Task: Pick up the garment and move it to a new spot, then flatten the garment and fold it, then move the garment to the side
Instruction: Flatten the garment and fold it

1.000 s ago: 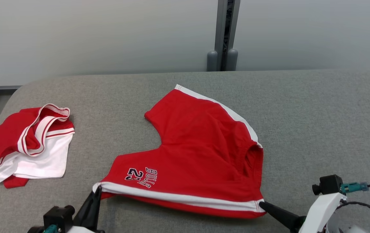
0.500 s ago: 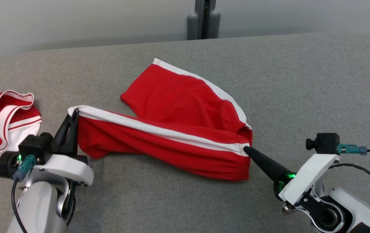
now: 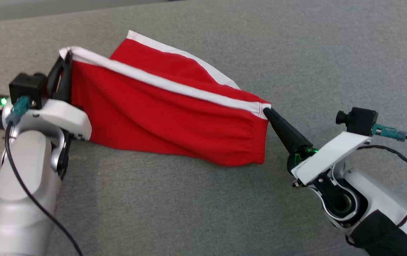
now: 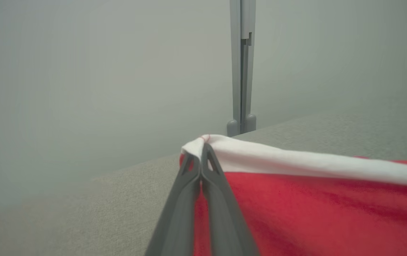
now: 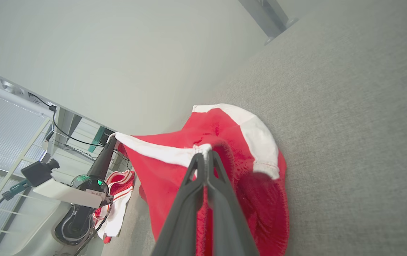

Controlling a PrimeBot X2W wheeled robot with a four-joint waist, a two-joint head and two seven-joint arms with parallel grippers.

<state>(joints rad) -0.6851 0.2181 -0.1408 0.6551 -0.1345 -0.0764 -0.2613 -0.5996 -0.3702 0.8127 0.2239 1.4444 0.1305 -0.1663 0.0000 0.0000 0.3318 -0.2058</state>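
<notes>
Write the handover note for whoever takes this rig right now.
Left tool: shut on the red shorts, at one end of the white-trimmed edge.
Right tool: shut on the other end.
Shorts: stretched between the tools, partly lifted, far leg on the gray padded surface.
Done: pickup.
Left: set down in a new spot, flatten, fold, move aside.

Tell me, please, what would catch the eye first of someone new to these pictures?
The red garment with white trim, stretched between both grippers over the grey fabric surface, dominates the head view. The left gripper pinches its white-banded corner at the upper left, the right gripper the opposite corner at the right.
</notes>
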